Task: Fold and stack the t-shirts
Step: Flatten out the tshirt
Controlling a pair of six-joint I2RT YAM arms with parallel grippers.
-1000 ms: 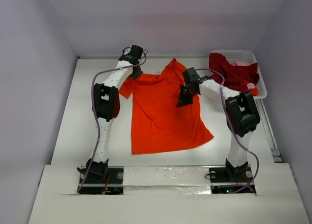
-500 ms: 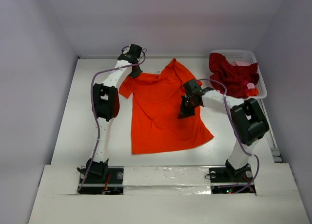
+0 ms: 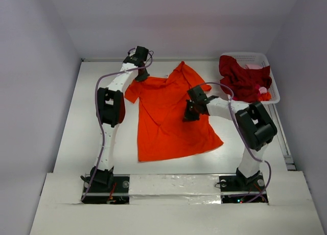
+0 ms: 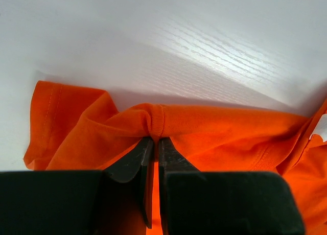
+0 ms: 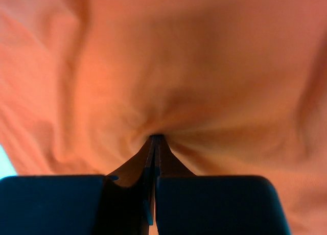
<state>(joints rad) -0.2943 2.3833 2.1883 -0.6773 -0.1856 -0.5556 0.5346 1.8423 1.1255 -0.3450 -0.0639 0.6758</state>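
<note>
We find the orange t-shirt [image 3: 163, 138] flat on the counter [image 3: 82, 122], collar far, hem near, the left claw [image 4: 155, 142] clenched on its far-left shoulder, the right claw [image 5: 155, 143] pinching cloth right of its middle.

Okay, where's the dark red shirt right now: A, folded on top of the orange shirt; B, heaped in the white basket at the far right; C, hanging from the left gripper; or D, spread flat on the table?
B: the dark red shirt lies bunched inside the white basket, apart from the orange shirt, which is the one spread out between the arms.
</note>
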